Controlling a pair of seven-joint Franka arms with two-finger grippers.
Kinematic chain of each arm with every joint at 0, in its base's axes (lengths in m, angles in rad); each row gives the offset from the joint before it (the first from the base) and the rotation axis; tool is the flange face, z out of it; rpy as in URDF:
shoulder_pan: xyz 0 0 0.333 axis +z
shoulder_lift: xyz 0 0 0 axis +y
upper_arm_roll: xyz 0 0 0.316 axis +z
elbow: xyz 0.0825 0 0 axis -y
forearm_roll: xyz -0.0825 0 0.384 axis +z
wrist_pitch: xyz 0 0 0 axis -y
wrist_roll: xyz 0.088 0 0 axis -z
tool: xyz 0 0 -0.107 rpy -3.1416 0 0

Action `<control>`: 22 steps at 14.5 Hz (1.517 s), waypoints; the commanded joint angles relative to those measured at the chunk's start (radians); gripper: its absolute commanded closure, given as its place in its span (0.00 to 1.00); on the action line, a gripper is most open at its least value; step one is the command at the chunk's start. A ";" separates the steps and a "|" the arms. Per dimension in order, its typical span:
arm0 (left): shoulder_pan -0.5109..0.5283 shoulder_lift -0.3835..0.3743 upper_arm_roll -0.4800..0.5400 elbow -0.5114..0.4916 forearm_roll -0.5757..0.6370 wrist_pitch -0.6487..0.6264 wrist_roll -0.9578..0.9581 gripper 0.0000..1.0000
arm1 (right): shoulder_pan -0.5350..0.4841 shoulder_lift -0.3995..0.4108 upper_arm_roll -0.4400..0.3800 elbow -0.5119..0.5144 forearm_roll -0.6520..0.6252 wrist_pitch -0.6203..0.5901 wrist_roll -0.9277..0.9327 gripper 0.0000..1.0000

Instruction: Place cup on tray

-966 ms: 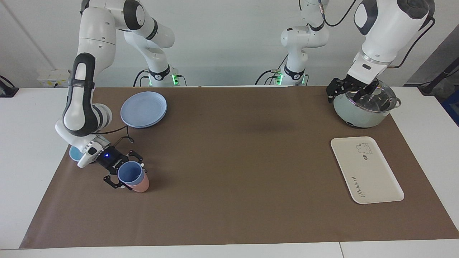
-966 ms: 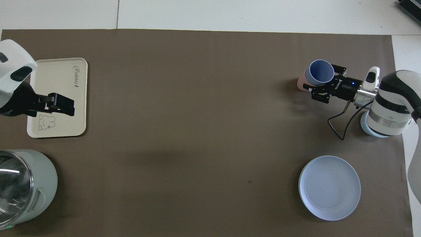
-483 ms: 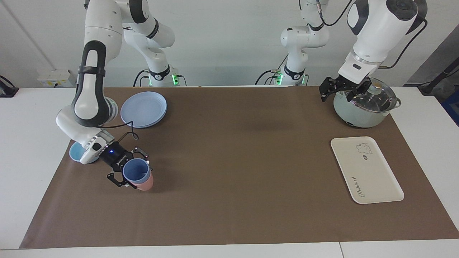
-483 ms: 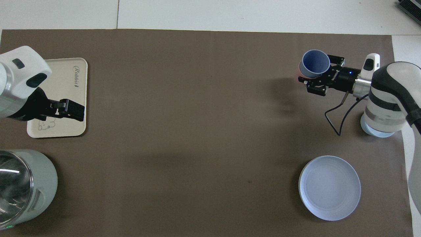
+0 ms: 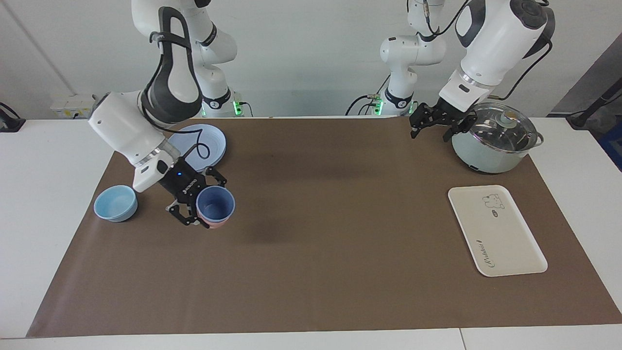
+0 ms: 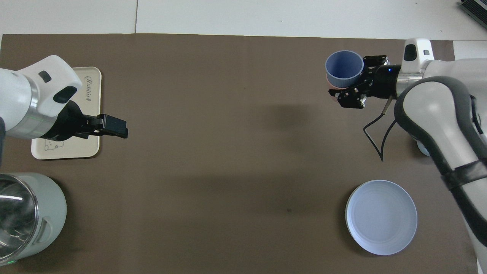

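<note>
My right gripper [image 5: 208, 204] is shut on the periwinkle-blue cup [image 5: 215, 204], which sits nested in a salmon-pink tumbler [image 5: 214, 224]. It holds both tilted in the air above the mat, toward the right arm's end of the table. In the overhead view the gripper [image 6: 357, 80] and cup [image 6: 344, 68] show with a pink rim [image 6: 330, 81] beneath. The cream tray [image 5: 495, 233] with the bear drawing lies flat at the left arm's end [image 6: 76, 150]. My left gripper [image 5: 430, 127] hangs open and empty in the air beside the pot, over the mat next to the tray [image 6: 114, 128].
A light-blue bowl [image 5: 115, 203] sits on the mat beside the right gripper. A round blue plate [image 5: 209, 138] [image 6: 381, 217] lies nearer the robots. A pale green pot with a glass lid [image 5: 493, 146] [image 6: 26, 217] stands nearer the robots than the tray.
My right gripper has lifted the blue cup, with the pink tumbler still on it, off the mat and toward the table's middle. The left gripper has swung away from the pot.
</note>
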 commanded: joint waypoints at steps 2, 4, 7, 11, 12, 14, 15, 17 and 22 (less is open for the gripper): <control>-0.026 0.041 0.005 -0.027 -0.198 0.127 -0.135 0.00 | 0.118 -0.006 -0.001 0.021 -0.204 0.004 0.231 1.00; -0.089 0.097 0.005 -0.029 -0.321 0.251 -0.200 0.00 | 0.181 -0.012 -0.001 0.021 -0.303 0.006 0.335 1.00; -0.197 0.191 0.005 -0.029 -0.424 0.498 -0.234 0.00 | 0.264 -0.015 -0.001 0.023 -0.445 0.004 0.457 1.00; -0.287 0.225 0.005 -0.043 -0.506 0.670 -0.231 0.00 | 0.329 -0.022 -0.001 0.029 -0.533 -0.002 0.504 1.00; -0.313 0.225 0.005 -0.064 -0.506 0.696 -0.228 0.02 | 0.346 -0.024 -0.001 0.029 -0.545 -0.007 0.514 1.00; -0.348 0.228 0.004 -0.077 -0.509 0.755 -0.231 0.09 | 0.358 -0.026 0.000 0.029 -0.602 -0.020 0.546 1.00; -0.365 0.230 0.005 -0.080 -0.511 0.760 -0.234 0.15 | 0.358 -0.030 0.002 0.029 -0.614 -0.020 0.549 1.00; -0.390 0.225 0.007 -0.109 -0.507 0.761 -0.232 0.30 | 0.360 -0.032 0.000 0.029 -0.616 -0.022 0.549 1.00; -0.392 0.223 0.010 -0.115 -0.495 0.760 -0.222 0.78 | 0.360 -0.030 0.002 0.029 -0.616 -0.014 0.549 1.00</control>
